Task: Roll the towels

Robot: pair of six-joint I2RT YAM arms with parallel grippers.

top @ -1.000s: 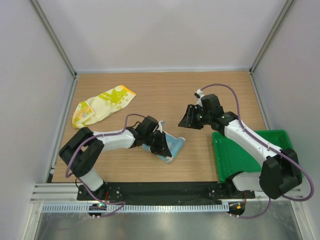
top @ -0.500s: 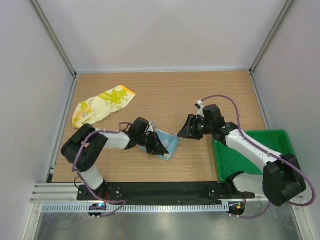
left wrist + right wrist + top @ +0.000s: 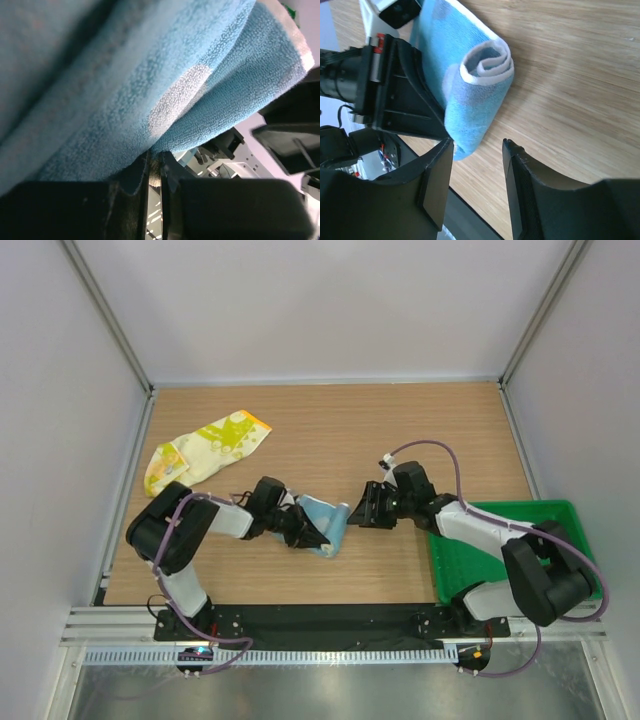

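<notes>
Blue dotted towel, partly rolled, lies toward six o'clock on the table.
We see the left gripper at its nine o'clock, fingers nearly together over the cloth; we cannot tell whether they pinch it. The right gripper gapes at its three o'clock. The yellow towel lies at ten, a green tray at four.

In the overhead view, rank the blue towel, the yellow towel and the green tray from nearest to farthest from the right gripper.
From the right gripper:
1. blue towel, just left of its fingertips.
2. green tray, off to the right.
3. yellow towel, far back left.
</notes>
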